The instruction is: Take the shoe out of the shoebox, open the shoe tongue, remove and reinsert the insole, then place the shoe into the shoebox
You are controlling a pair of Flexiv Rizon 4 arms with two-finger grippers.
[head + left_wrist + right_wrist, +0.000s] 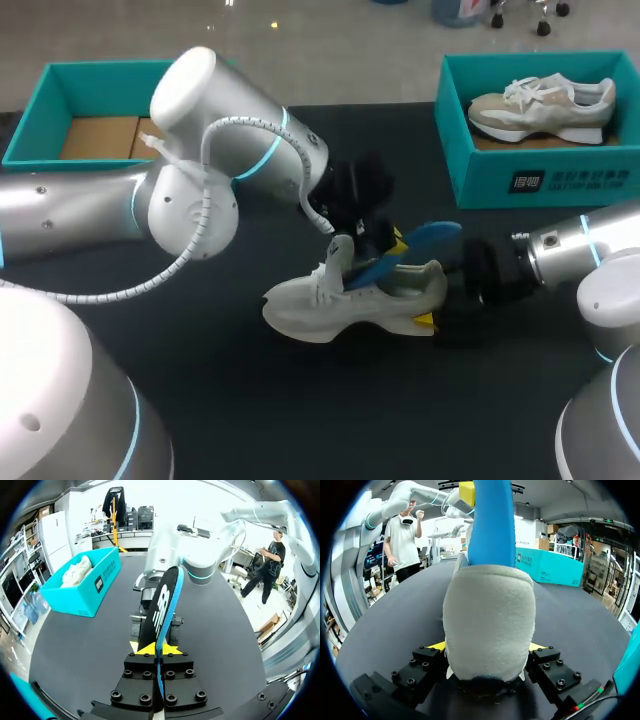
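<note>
Surface: the black surface (300, 410) carries the shoe and both boxes.
Shoe: the off-white laced sneaker (340, 305) stands upright near the middle, outside both boxes and well apart from them. Its toe points to the left arm's side and its heel to the right arm. I cannot tell whether the sole rests on the surface.
Right hand: the right hand (487, 647), low at the sneaker's back, is clenched on the heel, with one yellow tip pressed against each side.
Insole: the blue foam insole (425, 238), black on its underside, has its lower end down in the sneaker's opening. The rest slants up and out over the heel.
Left hand: the left hand (157, 649) hangs just above the sneaker's opening. It grasps the insole edge-on between both yellow tips, part-way along its length.
Left box: the left teal cardboard shoebox (30, 125) stands open at the far left corner, showing a brown floor.
Right box: the right teal cardboard shoebox (462, 150) stands open at the far right.
Second shoe: a beige-and-white sneaker (540, 108) lies inside the right box.
</note>
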